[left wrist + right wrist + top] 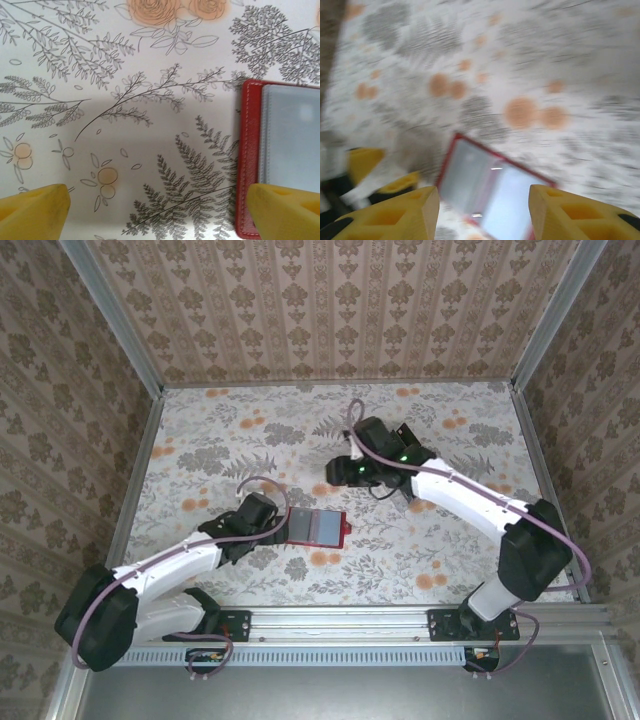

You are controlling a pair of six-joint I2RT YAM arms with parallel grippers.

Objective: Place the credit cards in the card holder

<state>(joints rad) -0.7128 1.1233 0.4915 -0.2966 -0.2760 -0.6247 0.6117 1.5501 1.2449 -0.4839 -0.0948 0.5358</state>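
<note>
The card holder lies open on the flowered tablecloth, a red wallet with its greyish-blue inner face up. My left gripper sits at its left edge, open wide. In the left wrist view the right fingertip hangs over the card holder's red border, and bare cloth lies between the fingers of the left gripper. My right gripper hovers behind the card holder. Its view is blurred: the right gripper is open with nothing in it, above the card holder. A dark credit card shows partly behind the right gripper.
The left gripper's yellow fingers appear beside the wallet in the right wrist view. Patterned walls close the table at the back and both sides. A metal rail runs along the near edge.
</note>
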